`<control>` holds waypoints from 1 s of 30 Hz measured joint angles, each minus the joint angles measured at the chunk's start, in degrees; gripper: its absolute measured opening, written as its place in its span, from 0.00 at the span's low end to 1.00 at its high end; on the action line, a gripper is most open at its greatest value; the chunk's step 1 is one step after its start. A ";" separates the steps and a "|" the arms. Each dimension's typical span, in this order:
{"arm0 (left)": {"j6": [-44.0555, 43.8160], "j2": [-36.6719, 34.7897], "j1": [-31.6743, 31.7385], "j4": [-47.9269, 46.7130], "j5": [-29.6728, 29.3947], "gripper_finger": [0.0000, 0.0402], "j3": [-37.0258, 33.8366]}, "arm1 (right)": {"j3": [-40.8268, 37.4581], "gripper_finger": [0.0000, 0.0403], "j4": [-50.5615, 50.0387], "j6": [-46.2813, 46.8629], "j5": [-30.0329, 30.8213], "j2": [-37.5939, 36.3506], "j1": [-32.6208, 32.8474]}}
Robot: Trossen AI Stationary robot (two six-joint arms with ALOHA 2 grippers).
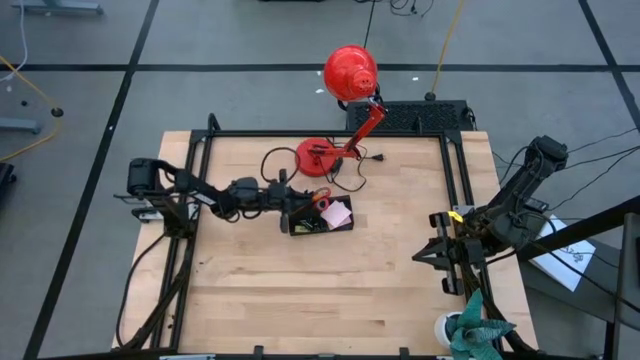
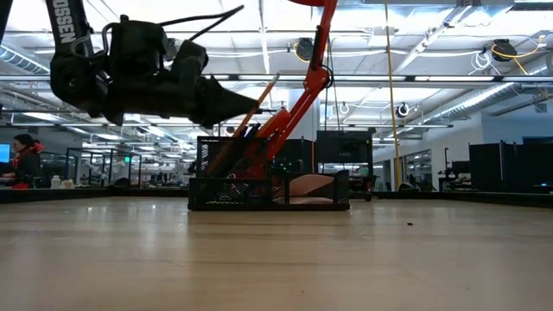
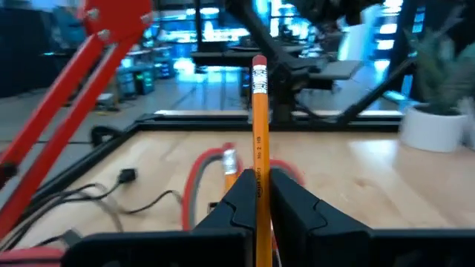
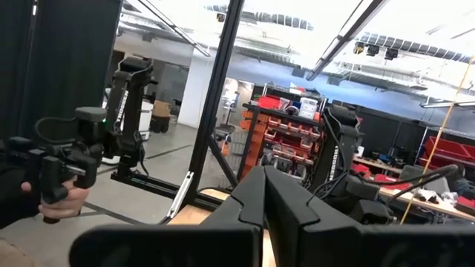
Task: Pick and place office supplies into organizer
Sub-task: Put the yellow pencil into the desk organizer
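My left gripper reaches in level from the table's left and is shut on an orange pencil at the left end of the black mesh organizer. The organizer stands on the table at its middle. It holds a pink sticky-note pad, red-handled scissors and a second pencil. My right gripper hangs shut and holding nothing near the table's right edge, well above the top. My left gripper pinches the pencil's shaft between its two fingers, about halfway along. The fingers come level from the table's left and lie across the pencil. The pencil stands tilted with its eraser end up. Its lower end goes down behind the organizer's mesh wall.
A red desk lamp stands on its round base just behind the organizer, its black cord looping on the table. A potted plant sits at the near right corner. A person's hand holds a control grip beyond the table.
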 joint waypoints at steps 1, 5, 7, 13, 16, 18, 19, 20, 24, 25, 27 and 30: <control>0.00 0.66 -0.37 0.54 -1.54 0.06 0.01 | 0.00 0.00 -0.06 0.13 0.00 0.00 0.00; -0.04 3.31 -0.64 2.98 -3.69 0.06 0.02 | 0.00 0.00 0.00 0.19 0.00 0.00 0.00; -0.25 4.58 -0.60 2.92 -4.75 0.06 0.02 | 0.00 0.00 0.18 0.19 0.00 0.00 0.02; -1.89 8.68 -0.60 6.81 -6.17 0.06 0.22 | 0.00 0.00 0.30 0.86 -0.02 0.00 0.00; -2.12 9.20 -0.58 7.30 -6.17 0.06 0.22 | 0.00 0.00 0.28 0.87 -0.02 0.02 0.02; -2.08 9.20 -0.58 7.21 -6.17 0.06 0.22 | 0.00 0.00 0.29 0.84 -0.02 0.02 0.00; -2.11 9.22 -0.62 7.33 -6.12 0.06 0.18 | 0.00 0.00 0.28 0.87 -0.02 0.01 0.01; -2.15 9.24 -0.70 7.61 -5.67 0.06 0.16 | 0.00 0.00 0.28 0.84 -0.02 0.01 0.01; -0.50 9.29 -1.42 8.31 -3.94 0.08 0.11 | 0.00 0.00 0.28 0.84 -0.02 0.01 0.01; -0.23 9.31 -1.69 8.35 -3.72 0.10 0.11 | 0.00 0.00 0.28 0.84 -0.02 0.00 0.02; -0.09 9.33 -2.00 8.58 -3.61 0.15 0.11 | 0.00 0.00 0.28 0.84 -0.02 0.00 0.00; 0.86 9.33 -2.11 8.66 -3.61 0.24 0.09 | 0.00 0.00 0.28 0.84 -0.02 0.02 0.01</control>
